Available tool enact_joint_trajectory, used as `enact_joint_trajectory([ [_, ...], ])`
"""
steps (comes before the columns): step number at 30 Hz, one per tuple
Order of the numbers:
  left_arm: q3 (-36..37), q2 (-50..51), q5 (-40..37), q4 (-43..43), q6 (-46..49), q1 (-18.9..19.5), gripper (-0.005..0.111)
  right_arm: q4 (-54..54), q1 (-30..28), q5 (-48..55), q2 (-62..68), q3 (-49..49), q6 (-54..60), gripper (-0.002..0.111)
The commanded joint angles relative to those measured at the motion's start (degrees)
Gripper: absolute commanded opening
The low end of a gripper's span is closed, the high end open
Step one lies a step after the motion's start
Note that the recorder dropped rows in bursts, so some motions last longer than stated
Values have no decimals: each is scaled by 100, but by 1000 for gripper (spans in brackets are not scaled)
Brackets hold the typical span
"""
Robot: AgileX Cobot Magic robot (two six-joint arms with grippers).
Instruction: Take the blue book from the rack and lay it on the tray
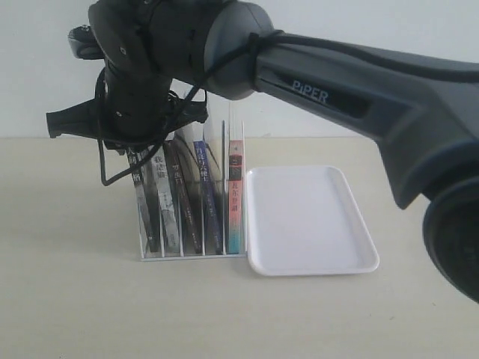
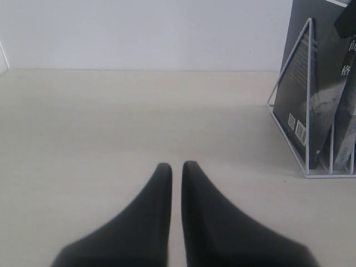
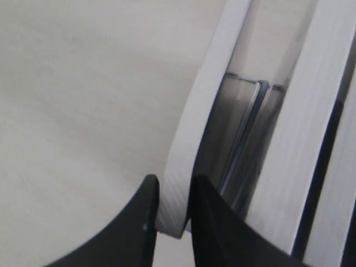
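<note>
The blue book [image 1: 207,194] stands upright in the white wire rack [image 1: 191,255], its dark blue spine facing the exterior view, with nothing holding it. The white tray [image 1: 308,217] lies flat right of the rack with nothing on it. My right arm reaches across above the rack's left end. My right gripper [image 3: 172,186] is shut on the top page edge of the leftmost book [image 3: 192,139], with bare table beside it; this looks like a black-spined book [image 1: 144,202]. My left gripper [image 2: 177,167] hovers shut over bare table, nothing between its fingers.
A black-spined, a pale grey-spined and a dark brown-spined book fill the left slots, and a pink-and-teal-spined book [image 1: 235,202] stands in the last slot by the tray. The left wrist view shows the rack's end wire [image 2: 307,100] and a dark back cover with a barcode [image 2: 300,130]. A pale wall rises behind.
</note>
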State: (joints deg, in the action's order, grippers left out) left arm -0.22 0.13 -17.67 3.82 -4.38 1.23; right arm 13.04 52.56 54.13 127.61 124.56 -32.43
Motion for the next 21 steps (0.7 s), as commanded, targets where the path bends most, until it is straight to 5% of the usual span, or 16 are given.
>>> enact_joint_trajectory([
  [1, 22, -13, 11, 17, 12, -46, 6, 78, -4, -98, -28, 15, -22, 0],
  [21, 22, -13, 11, 17, 12, -46, 6, 537, -4, 433, -457, 697, 0, 0],
])
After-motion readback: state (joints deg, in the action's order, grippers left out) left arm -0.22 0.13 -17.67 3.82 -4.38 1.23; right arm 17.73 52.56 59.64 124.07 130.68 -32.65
